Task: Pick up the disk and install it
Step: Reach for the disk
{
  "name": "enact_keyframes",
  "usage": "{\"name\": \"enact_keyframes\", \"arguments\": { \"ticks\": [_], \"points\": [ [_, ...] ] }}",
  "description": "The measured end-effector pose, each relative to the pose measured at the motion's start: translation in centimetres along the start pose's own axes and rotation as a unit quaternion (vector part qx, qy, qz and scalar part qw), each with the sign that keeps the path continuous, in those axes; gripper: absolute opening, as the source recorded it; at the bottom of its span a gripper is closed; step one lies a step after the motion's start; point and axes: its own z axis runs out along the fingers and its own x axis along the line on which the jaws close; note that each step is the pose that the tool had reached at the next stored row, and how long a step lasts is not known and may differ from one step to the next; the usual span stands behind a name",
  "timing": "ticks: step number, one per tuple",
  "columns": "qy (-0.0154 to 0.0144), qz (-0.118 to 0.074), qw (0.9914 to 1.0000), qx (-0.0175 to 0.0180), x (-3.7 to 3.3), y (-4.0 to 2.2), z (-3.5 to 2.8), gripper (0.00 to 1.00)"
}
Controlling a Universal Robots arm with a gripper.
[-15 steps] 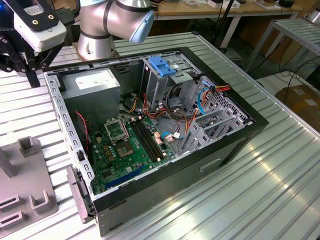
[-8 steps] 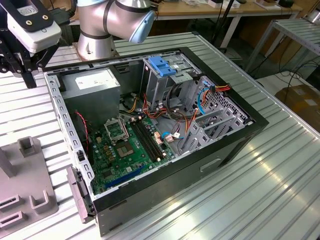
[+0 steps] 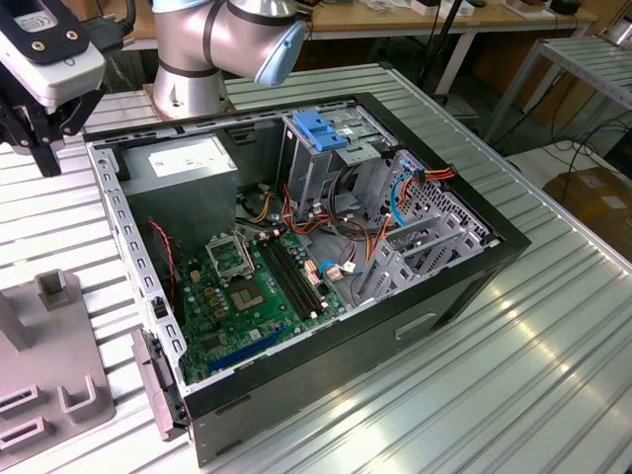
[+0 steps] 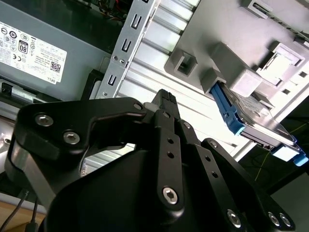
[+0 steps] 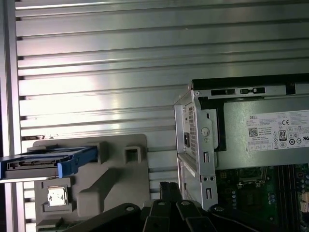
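My claw (image 4: pixel 164 98) is pinched narrow on nothing, over the ribbed metal table (image 5: pixel 96 72) just outside the open computer case (image 3: pixel 494 269). The disk (image 5: pixel 46 163), one silver slab edged in blue plastic, stands on edge in the grey moulded holder (image 5: pixel 120 179), apart from the claw. In the case I count one green circuit board (image 3: pixel 247 296), one grey power box (image 3: pixel 183 168) and one blue-handled metal cage (image 3: pixel 301 183).

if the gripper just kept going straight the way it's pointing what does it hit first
The gripper would likely meet the ribbed metal table first, in the strip between the grey holder and the computer case, not the disk, though depth is unclear.
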Motion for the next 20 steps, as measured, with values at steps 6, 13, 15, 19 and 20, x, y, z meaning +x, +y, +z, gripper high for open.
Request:
{"name": "enact_keyframes", "arguments": {
  "ticks": [6, 13, 15, 19, 20],
  "points": [
    [0.0001, 0.000, 1.00000, 0.0000, 0.52, -0.04, -0.01, 0.10],
    [0.0001, 0.000, 1.00000, 0.0000, 1.32, -0.10, -0.01, 0.10],
    [0.0001, 0.000, 1.00000, 0.0000, 1.51, -0.12, -0.01, 0.10],
    [0.0001, 0.000, 1.00000, 0.0000, 1.87, -0.15, -0.01, 0.10],
    [0.0001, 0.000, 1.00000, 0.0000, 2.05, -0.16, -0.02, 0.10]
  ]
}}
